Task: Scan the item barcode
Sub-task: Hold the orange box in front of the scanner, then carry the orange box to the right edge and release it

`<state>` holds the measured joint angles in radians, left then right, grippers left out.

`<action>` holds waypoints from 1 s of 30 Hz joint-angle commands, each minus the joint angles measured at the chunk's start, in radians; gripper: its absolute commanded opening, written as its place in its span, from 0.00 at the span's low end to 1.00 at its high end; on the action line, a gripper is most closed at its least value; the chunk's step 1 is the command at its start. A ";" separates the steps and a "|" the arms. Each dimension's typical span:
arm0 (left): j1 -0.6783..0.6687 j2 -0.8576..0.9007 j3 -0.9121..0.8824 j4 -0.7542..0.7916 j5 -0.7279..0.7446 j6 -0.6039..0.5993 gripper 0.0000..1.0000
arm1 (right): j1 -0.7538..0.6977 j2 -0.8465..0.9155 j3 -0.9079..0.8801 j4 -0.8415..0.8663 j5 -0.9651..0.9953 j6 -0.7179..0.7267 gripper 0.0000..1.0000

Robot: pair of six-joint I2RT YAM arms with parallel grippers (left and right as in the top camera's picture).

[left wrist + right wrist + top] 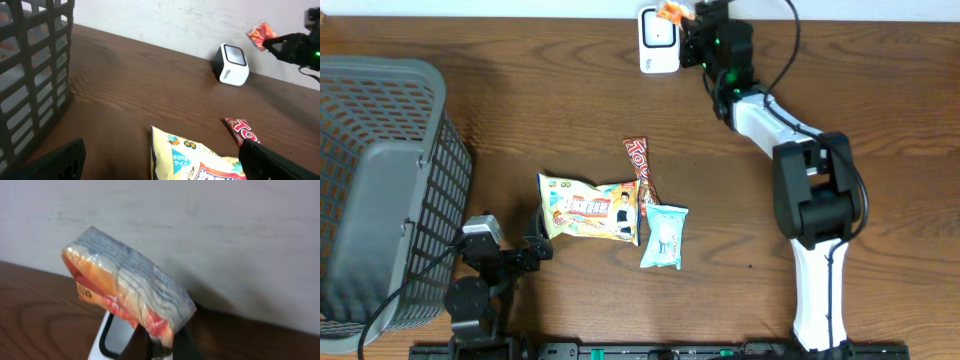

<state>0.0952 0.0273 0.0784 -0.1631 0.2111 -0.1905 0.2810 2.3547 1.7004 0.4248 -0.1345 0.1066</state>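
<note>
My right gripper (692, 22) is shut on a small orange snack packet (671, 12) and holds it up over the white barcode scanner (658, 42) at the table's far edge. In the right wrist view the packet (125, 290) is pinched by one corner, tilted up to the left, with the scanner's dark window (116, 336) just below and behind it and the gripper (162, 342) at the bottom. The left wrist view shows the scanner (232, 64) and the packet (261, 35) raised to its right. My left gripper (540, 235) stands open, raised by the yellow bag's left end.
On the table's middle lie a yellow snack bag (590, 208), a red bar (640, 170) and a light blue packet (665, 236). A grey mesh basket (380, 190) fills the left side. The wall runs right behind the scanner.
</note>
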 commanded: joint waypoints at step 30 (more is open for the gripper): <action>-0.003 -0.003 -0.024 -0.009 0.006 -0.009 0.98 | -0.023 -0.512 0.131 -1.323 0.668 0.103 0.01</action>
<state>0.0952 0.0269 0.0780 -0.1619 0.2111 -0.1905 0.2859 1.9282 1.8317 -0.7181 0.2649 0.0582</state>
